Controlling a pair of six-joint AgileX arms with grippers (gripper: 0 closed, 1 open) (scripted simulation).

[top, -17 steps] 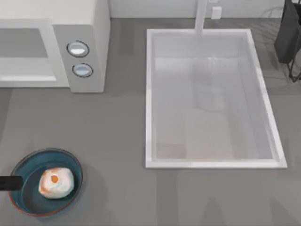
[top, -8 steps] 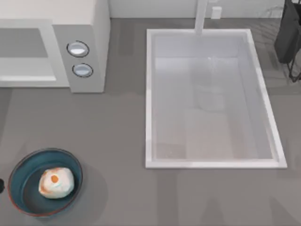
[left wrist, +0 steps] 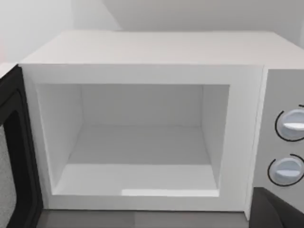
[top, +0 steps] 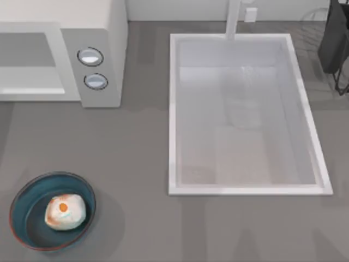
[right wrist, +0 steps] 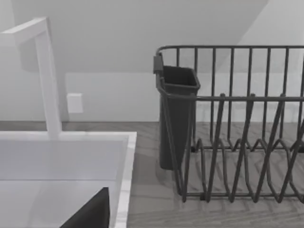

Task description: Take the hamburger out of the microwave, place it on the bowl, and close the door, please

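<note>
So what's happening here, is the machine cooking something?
Not cooking, tidying up. The hamburger already sits in the bowl at the table's front left. The microwave stands open and empty, its door swung out to the side, seen from the left wrist camera facing it. Nothing is being held right now; closing the door is what remains.

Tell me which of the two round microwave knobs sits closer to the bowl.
The lower round silver-blue knob: it sits beneath the other knob on the boxy white microwave's panel, on the side facing the dark teal bowl.
</note>
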